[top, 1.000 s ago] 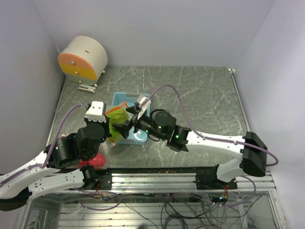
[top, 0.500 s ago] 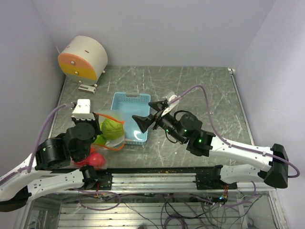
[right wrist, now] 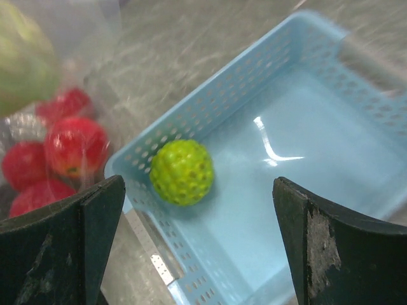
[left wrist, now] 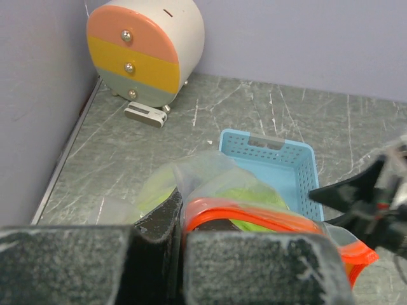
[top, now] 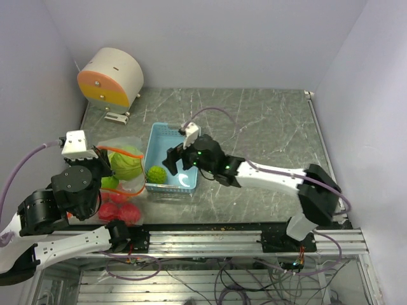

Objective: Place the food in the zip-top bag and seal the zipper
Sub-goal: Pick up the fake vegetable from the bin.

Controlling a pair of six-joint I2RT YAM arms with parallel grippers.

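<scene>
Inside lt-blue tray (right wrist: 318,190) sits one round, dimpled lime-green ball (right wrist: 181,171).

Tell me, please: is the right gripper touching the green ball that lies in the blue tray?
Apart. In the right wrist view, the green ball lies between the open fingers of the right gripper, and blue tray shows between it and each finger.

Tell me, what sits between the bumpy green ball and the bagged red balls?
The blue tray's perforated wall, plus the bag's clear film; the right wrist view shows it.
</scene>
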